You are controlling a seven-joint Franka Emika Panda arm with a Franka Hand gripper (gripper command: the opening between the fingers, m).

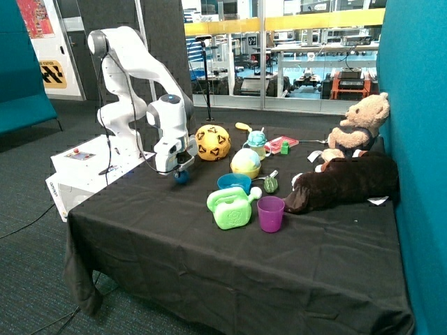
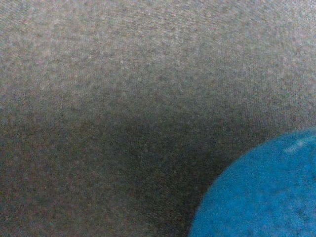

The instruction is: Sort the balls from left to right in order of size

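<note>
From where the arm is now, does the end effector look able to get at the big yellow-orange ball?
Probably yes. The end effector is down at the small blue ball, and the large yellow-orange ball sits just beyond it on the black cloth, with nothing standing between them. The pastel ball lies off to the far side.

The tool (image 1: 181,167) hangs low over the counter (image 1: 209,272), right at the small ball (image 1: 181,176) — which sits on the cloth (image 2: 123,89) near the counter's left edge. Just beside it lies the big ball (image 1: 213,142), and further along the mid-sized ball (image 1: 246,163). In front of that ball sits a bowl (image 1: 234,183), then a watering can (image 1: 230,209) and a cup (image 1: 271,213) side by side — a teddy bear (image 1: 360,125) sits at the far end.
</note>
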